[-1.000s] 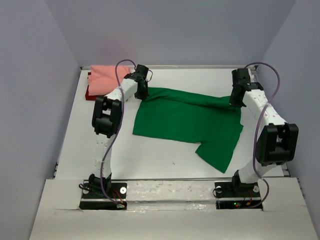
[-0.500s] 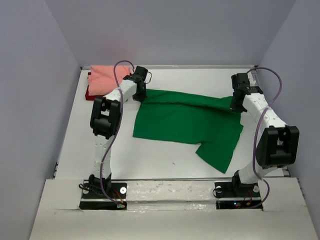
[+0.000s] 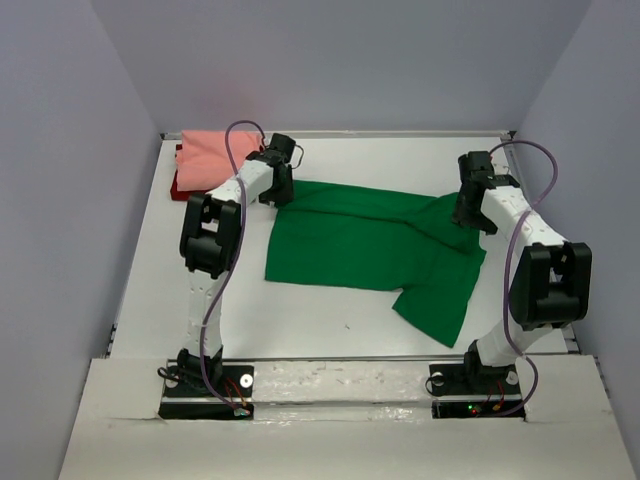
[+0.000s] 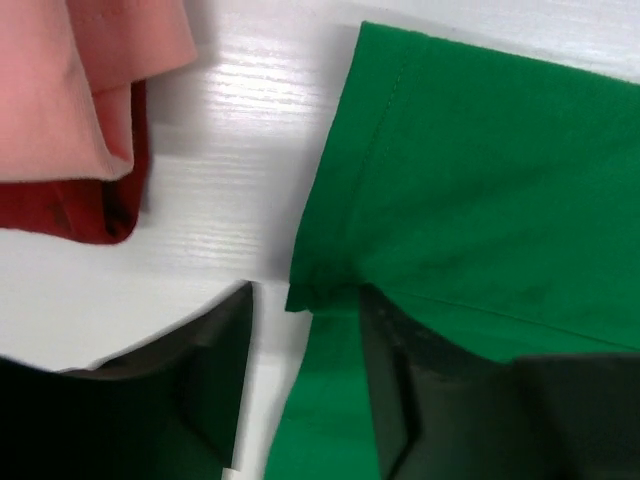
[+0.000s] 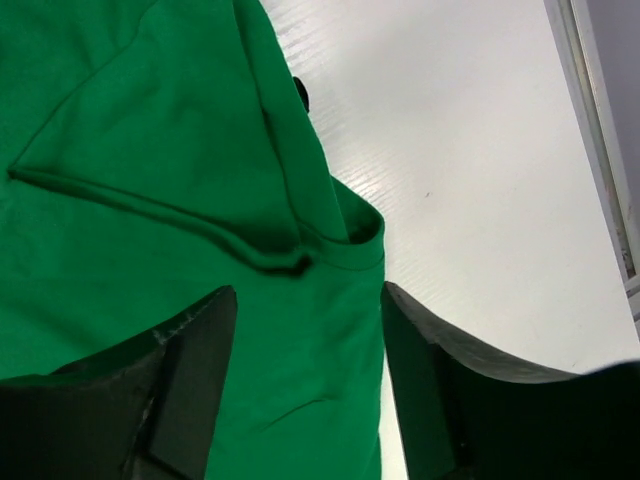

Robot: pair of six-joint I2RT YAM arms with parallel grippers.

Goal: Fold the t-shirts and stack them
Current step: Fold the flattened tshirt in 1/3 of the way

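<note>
The pink shirt (image 3: 215, 155) lies folded on the red shirt (image 3: 176, 187) at the far left; those two look done. The green shirt (image 3: 360, 240) lies in the middle, barely folded. The left gripper (image 3: 283, 192) and right gripper (image 3: 465, 214) hang over its far corners, jaws parted, gripping nothing.

Counting up now: one green t-shirt (image 3: 370, 245), one salmon pink t-shirt (image 3: 205, 155), one dark red t-shirt (image 4: 60, 210), and that makes three. Two arms out there, the left arm (image 3: 212, 235) and the right arm (image 3: 545, 280), so two claws: left claw (image 4: 300, 390), right claw (image 5: 305, 390). One counter (image 3: 330, 330).
</note>
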